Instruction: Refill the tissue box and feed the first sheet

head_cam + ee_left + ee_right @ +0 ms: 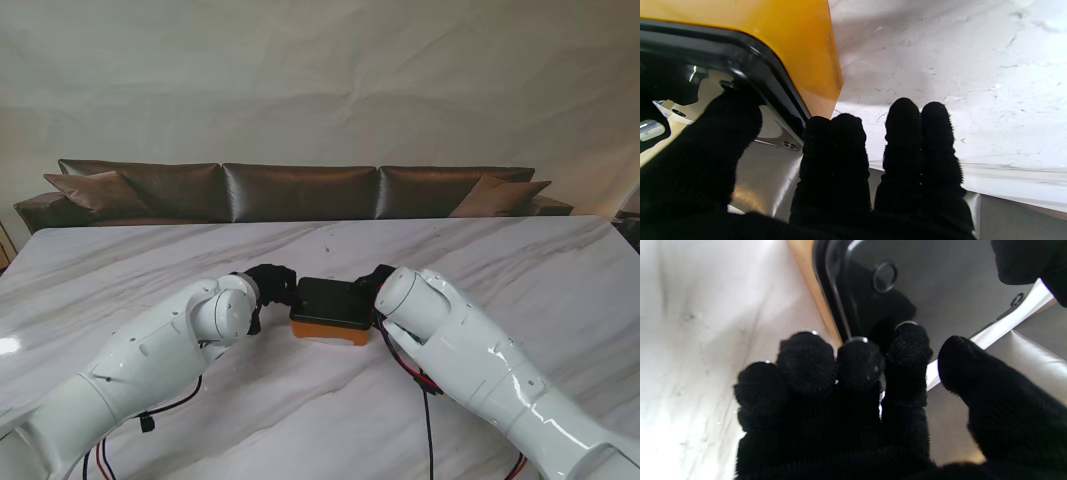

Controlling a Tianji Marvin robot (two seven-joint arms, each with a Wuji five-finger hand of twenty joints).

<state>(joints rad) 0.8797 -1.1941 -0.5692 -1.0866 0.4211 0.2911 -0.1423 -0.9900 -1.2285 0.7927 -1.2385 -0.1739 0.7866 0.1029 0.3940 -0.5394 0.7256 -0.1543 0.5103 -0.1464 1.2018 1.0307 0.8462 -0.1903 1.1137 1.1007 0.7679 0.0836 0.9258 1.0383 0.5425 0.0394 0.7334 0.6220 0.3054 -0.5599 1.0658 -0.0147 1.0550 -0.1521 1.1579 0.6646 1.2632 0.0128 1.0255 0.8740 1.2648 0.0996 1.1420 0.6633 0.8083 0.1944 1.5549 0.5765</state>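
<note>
The tissue box (330,328) has orange walls and a black lid (332,301), and it stands in the middle of the marble table. My black-gloved left hand (268,287) is at its left end. Up close, the left thumb (723,133) rests against the lid's rim (773,76), while the fingers (920,140) reach straight past the orange corner (813,56) over the table. My right hand (374,280) is at the box's right end, mostly hidden behind its forearm. Its fingertips (857,353) touch the lid's edge (830,290) and the thumb (973,366) stands apart. No tissue is visible.
A dark leather sofa (300,190) runs along the table's far edge. Bare white marble (480,250) surrounds the box on all sides. Black and red cables (425,420) hang under both forearms near me.
</note>
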